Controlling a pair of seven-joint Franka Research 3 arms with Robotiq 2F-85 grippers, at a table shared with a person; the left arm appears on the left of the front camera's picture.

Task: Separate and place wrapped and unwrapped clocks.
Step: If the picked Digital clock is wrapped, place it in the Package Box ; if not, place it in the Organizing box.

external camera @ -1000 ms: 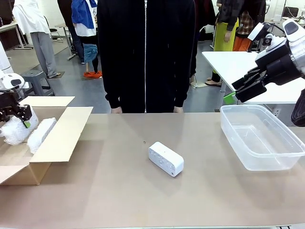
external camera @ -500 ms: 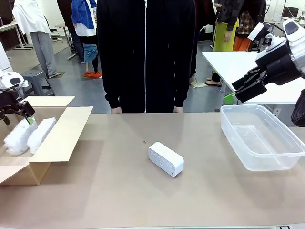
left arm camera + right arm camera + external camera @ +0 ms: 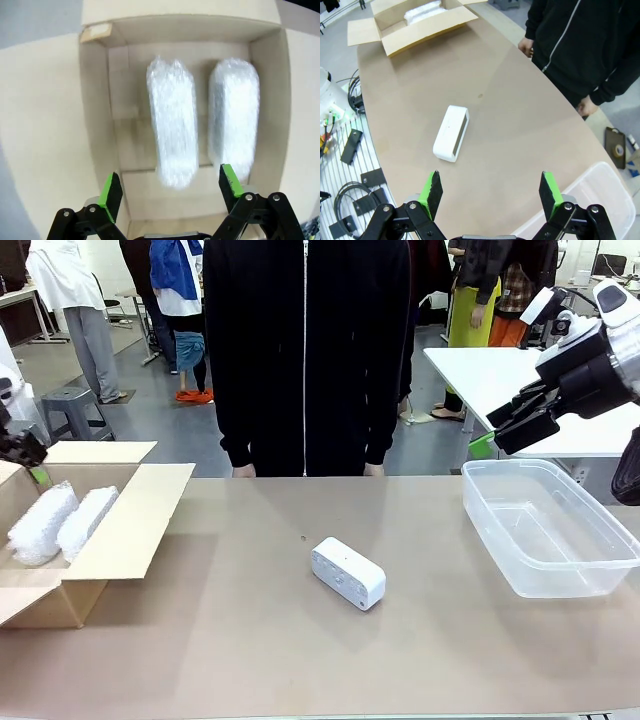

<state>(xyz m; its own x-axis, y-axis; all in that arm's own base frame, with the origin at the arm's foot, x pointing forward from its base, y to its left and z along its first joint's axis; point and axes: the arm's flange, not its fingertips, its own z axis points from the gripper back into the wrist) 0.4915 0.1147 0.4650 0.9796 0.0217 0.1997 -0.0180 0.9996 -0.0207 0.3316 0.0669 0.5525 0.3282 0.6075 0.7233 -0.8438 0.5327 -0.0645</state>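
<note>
The tan desk [image 3: 250,650] stretches across to a person [image 3: 305,350] in black. My left hand [image 3: 170,182] hangs over the cardboard box [image 3: 95,125], fingers apart and empty. My right hand [image 3: 512,428] hovers high near the clear bin [image 3: 490,530], also spread. Two bumpy bubble-wrapped bundles [image 3: 171,130] lie side by side in the box, their long axes parallel. The glossy white clock [image 3: 348,573] lies diagonally mid-desk.

Tan table [image 3: 250,650], cardboard box [image 3: 135,525], white clock [image 3: 348,573], clear tub [image 3: 497,540]

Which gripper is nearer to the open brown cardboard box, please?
Left: the left gripper hangs above the cardboard box; the right gripper is raised far away, by the clear plastic tub.
</note>
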